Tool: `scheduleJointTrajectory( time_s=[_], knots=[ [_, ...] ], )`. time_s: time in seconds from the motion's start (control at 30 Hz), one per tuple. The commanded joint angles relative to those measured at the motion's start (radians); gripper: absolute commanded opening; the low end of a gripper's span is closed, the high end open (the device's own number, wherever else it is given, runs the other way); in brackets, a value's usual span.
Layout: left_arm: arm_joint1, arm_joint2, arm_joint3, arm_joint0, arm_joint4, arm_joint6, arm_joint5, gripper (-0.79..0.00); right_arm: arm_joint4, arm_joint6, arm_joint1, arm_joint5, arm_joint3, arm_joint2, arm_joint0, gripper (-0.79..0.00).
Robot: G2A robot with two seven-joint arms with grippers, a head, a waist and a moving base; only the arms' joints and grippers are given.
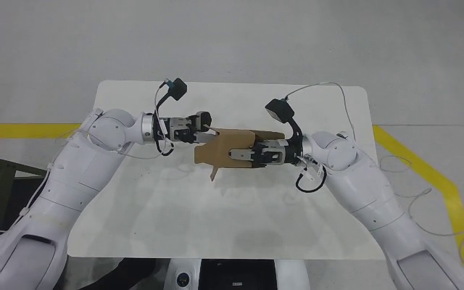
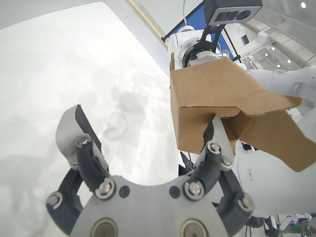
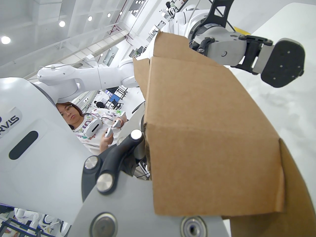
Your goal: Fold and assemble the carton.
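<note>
Carton: a brown cardboard carton point(image 1: 225, 148), partly folded and with its flaps loose, is held clear of the tabletop point(image 1: 145, 210), above its middle and between the two arms.
Carton shape: in the left wrist view an open end and a folded corner are seen, with one flap standing out to the side. A creased wall is turned toward the right wrist view.
Right pincer: the right pincer point(image 1: 241, 154) is closed on the carton at the end nearer its own arm. In the top view a pale finger is seen lying along the cardboard's upper face. In the right wrist view the fingertips are covered by cardboard.
Left pincer: the left pincer point(image 2: 148, 129) is spread wide and nothing is gripped by it. One finger point(image 2: 218, 134) is set against the carton's open end, just under a flap edge. The other finger point(image 2: 79, 124) lies well apart from the cardboard, over bare tabletop.
Far side: in the right wrist view a dark pad point(image 3: 281, 62) of the left pincer is seen near the carton's far end, with a gap between them.
Tabletop: white, with rounded corners.
Camera: a dark camera point(image 2: 232, 3) is carried on a bracket above the right arm's wrist, just behind the carton.
</note>
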Motion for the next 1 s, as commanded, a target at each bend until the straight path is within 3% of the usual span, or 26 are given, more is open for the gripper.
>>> scheduleJointTrajectory(
  time_s=[0.0,0.97],
  knots=[
    [-0.002,-0.001,0.003,-0.001,-0.007,-0.003,0.001,0.0,0.0,0.0,0.0,0.0,-0.001,-0.001,0.0,-0.785],
    [-0.017,-0.018,0.026,-0.002,-0.031,-0.032,-0.002,0.0,0.005,-0.002,-0.005,-0.002,-0.001,-0.016,0.005,-0.785]
  ],
)
